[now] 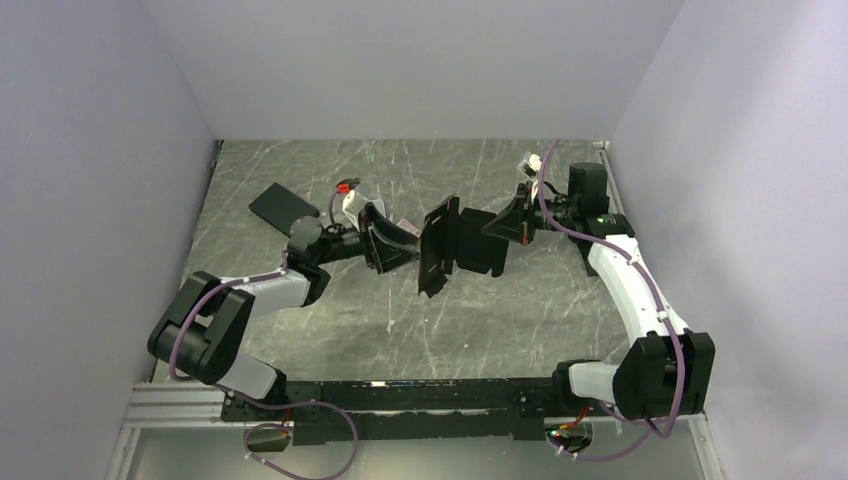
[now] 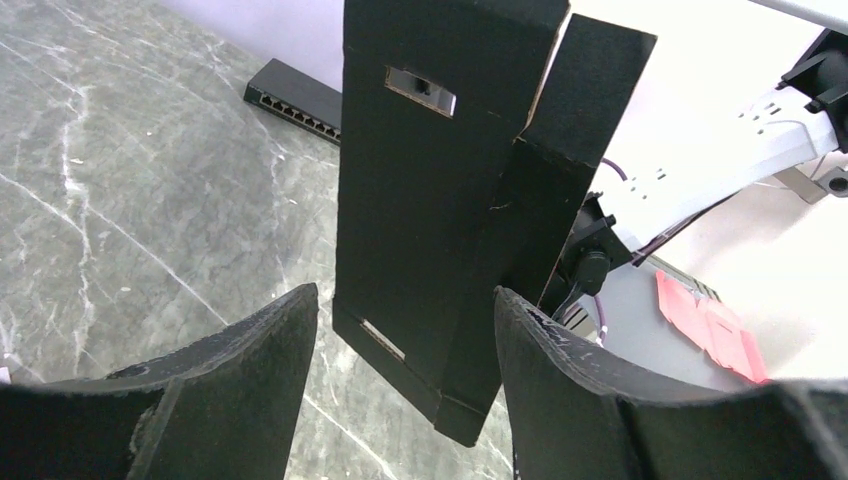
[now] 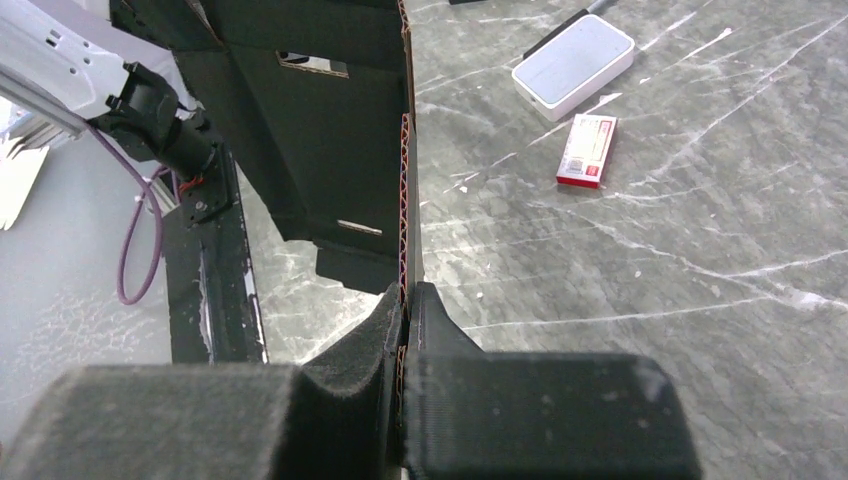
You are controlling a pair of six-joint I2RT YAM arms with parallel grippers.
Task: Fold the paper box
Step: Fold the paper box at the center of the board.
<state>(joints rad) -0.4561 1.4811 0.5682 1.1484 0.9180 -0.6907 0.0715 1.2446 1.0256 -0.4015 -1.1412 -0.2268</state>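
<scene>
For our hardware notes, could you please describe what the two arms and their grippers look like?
The left arm and right arm have white shells between black joint housings, each trailed by a purple cable. The left gripper and right gripper have matte black, wedge-shaped fingers with rough, scuffed edges.

1 paper box (image 1: 455, 245), 1 slab (image 1: 283, 208), 1 silver case (image 3: 572, 65)
</scene>
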